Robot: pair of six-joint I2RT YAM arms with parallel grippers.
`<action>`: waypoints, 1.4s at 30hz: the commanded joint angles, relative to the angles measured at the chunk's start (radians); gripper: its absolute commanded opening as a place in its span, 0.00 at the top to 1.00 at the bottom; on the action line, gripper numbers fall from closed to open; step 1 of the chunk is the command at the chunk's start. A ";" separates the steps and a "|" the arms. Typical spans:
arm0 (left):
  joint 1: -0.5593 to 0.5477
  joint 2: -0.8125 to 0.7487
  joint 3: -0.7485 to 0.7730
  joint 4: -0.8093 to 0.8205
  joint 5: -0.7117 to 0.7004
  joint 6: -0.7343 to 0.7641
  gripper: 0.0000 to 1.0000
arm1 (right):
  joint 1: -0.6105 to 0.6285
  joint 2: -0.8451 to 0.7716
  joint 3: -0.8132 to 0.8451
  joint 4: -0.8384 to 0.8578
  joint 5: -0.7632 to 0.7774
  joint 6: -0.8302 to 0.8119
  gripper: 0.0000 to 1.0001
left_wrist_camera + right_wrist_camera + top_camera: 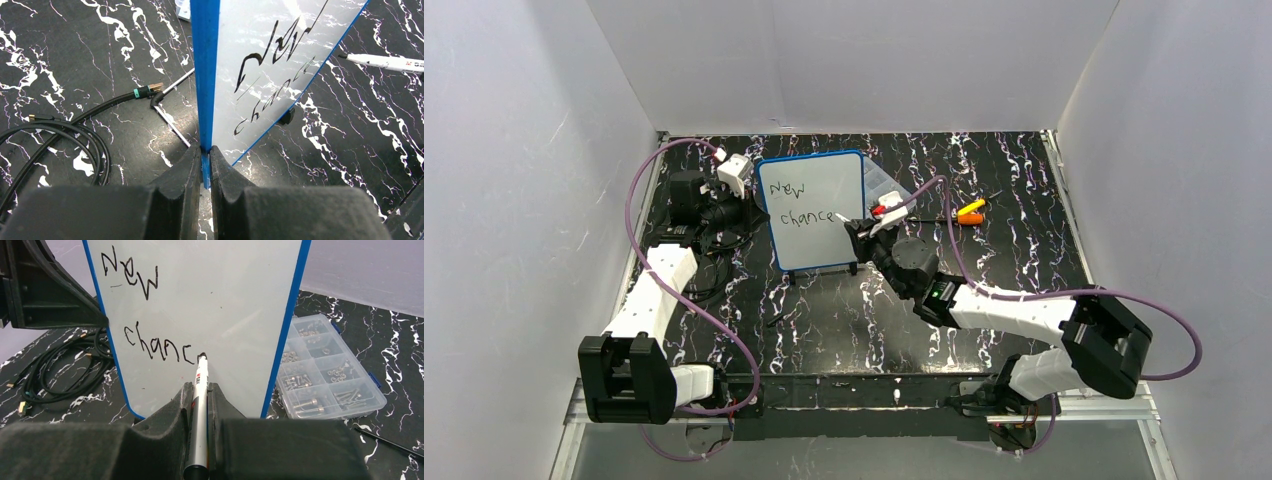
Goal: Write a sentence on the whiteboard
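Note:
The blue-framed whiteboard (812,210) stands upright at the middle back of the table. My left gripper (746,190) is shut on its left edge; in the left wrist view the blue frame (204,75) runs between the shut jaws of that gripper (205,151). The sentence (150,315) reads "New" over "chanc" in black. My right gripper (199,388) is shut on a white marker (200,400), whose tip touches the board just after the last "c". In the top view the right gripper (864,226) sits at the board's right edge.
A clear plastic compartment box (325,367) of screws lies behind the board on the right. An orange and yellow tool (970,212) lies right of it. Black cables (55,135) are coiled left of the board. A small dark thing lies at the near left.

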 commanded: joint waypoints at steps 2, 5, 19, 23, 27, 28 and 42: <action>0.000 -0.024 -0.003 0.015 0.021 -0.002 1.00 | -0.003 0.002 0.027 0.046 0.038 -0.033 0.99; 0.000 -0.022 -0.001 0.015 0.021 -0.003 1.00 | -0.006 0.016 0.043 0.048 0.045 -0.040 0.99; -0.001 -0.016 0.001 0.015 0.023 0.000 1.00 | -0.019 0.049 0.048 0.084 0.083 -0.061 0.99; -0.002 -0.014 0.000 0.015 0.021 0.000 1.00 | -0.023 0.061 0.057 0.092 0.077 -0.068 0.99; -0.001 -0.012 0.000 0.015 0.022 -0.001 1.00 | -0.023 0.068 0.064 0.095 0.052 -0.071 0.99; -0.001 -0.013 0.001 0.015 0.021 -0.002 1.00 | -0.024 0.070 0.064 0.094 0.046 -0.072 0.99; -0.001 -0.015 0.000 0.015 0.022 -0.001 1.00 | -0.023 0.067 0.015 0.034 0.013 -0.021 0.99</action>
